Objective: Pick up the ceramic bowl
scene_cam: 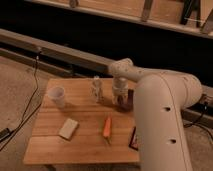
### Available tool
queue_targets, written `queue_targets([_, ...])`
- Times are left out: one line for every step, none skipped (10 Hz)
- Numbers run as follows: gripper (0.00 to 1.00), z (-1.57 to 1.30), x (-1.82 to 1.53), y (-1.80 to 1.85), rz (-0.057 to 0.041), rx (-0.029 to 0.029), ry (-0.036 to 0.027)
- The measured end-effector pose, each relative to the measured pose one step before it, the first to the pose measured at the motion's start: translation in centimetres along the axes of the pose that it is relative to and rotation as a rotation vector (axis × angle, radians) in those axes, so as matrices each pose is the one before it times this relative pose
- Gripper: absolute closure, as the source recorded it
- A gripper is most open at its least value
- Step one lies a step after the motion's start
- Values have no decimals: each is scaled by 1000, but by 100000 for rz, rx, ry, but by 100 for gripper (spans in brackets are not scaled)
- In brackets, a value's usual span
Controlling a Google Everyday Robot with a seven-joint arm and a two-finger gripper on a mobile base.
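Note:
The ceramic bowl (127, 101) is a small dark maroon bowl at the back right of the wooden table (85, 142). Most of it is hidden behind my white arm (160, 105). My gripper (119, 98) reaches straight down onto the bowl's left side. I can see the place where gripper and bowl meet.
A white cup (57, 95) stands at the table's back left. A small clear bottle (96, 89) stands just left of the gripper. A pale sponge (68, 128), an orange carrot (107, 127) and a dark snack packet (134, 140) lie toward the front.

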Motion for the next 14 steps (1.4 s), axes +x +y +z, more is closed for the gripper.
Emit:
queue_targets([82, -40, -14, -50, 138, 38, -16])
queue_targets([89, -14, 22, -16, 149, 66, 94])
queue_targets([97, -102, 54, -34, 328, 174, 130])
queue_targets([100, -140, 102, -105, 672, 354, 289])
queue_targets([100, -239, 76, -40, 422, 369, 193])
queue_targets([100, -279, 53, -75, 269, 656, 207])
queue_targets([100, -469, 120, -46, 84, 1940, 931])
queue_targets([100, -396, 31, 73, -259, 1623, 619])
queue_targets([100, -424, -45, 227, -699, 1944, 609])
queue_targets([100, -605, -20, 466, -1161, 2365, 1060])
queue_targets([100, -394, -49, 355, -1071, 1826, 684])
queue_targets([100, -474, -77, 425, -1151, 1594, 520])
queue_targets([100, -641, -130, 510, -1578, 2118, 449])
queue_targets([100, -589, -126, 408, -1499, 2054, 331])
